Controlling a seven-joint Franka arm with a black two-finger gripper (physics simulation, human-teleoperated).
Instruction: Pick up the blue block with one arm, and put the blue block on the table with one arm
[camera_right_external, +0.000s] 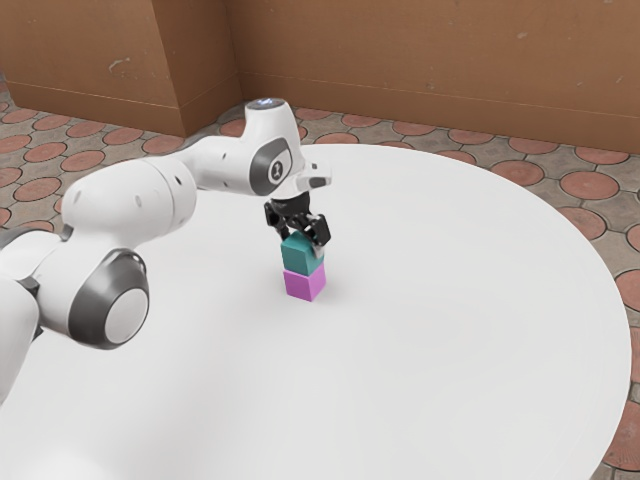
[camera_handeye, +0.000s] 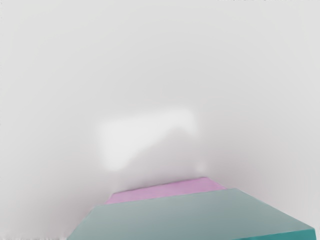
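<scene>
The black gripper (camera_right_external: 303, 236) is at the top of the teal-blue block (camera_right_external: 302, 254) in the exterior view, pointing down and partly covering its upper edge. That block rests on a pink-purple block (camera_right_external: 305, 285), which sits on the white table (camera_right_external: 420, 330). In the wrist view the blue block (camera_handeye: 185, 215) lies large at the lower edge, its top face slightly turned, and a strip of the pink-purple block (camera_handeye: 165, 190) shows past its far edge. The contact between gripper and blue block is partly hidden.
The round table's edge (camera_right_external: 590, 260) curves around the exterior view's right. The arm reaches over the tabletop from the exterior view's left. Brown walls and a floor of reddish round tiles lie beyond the table.
</scene>
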